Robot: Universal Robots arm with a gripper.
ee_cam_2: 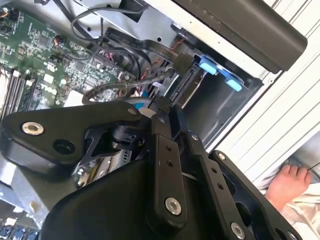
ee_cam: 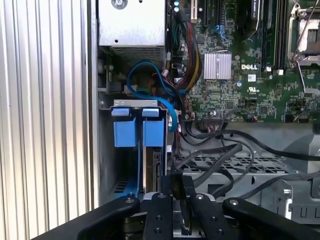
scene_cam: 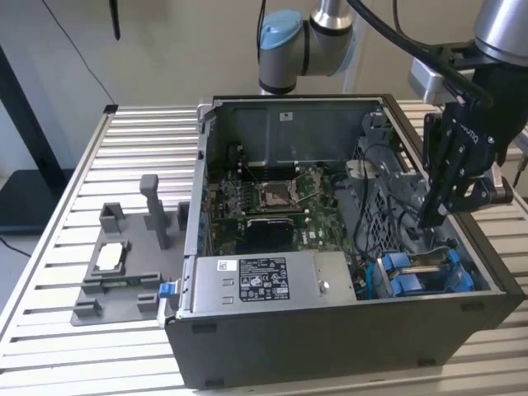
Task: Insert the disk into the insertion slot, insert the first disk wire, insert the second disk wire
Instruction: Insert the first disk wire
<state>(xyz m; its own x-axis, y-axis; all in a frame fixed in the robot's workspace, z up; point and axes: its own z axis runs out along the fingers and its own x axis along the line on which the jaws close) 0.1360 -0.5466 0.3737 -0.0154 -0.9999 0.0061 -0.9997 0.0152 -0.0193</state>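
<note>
The disk sits on edge in the insertion slot at the case's front corner, on the exterior view's right, its blue carrier tabs sticking up. The same blue carrier appears in the other two views. My gripper reaches down into the case just behind the disk, among black wires. Its fingers stand shut, with the tips close to the disk's rear end. A black flat wire with a connector hangs loose beside the slot. What lies between the tips is hidden.
The open computer case rests on a slatted metal table. Inside are the motherboard and a silver labelled power-supply box. A grey fixture lies on the exterior view's left. A person's bare foot shows beyond the table.
</note>
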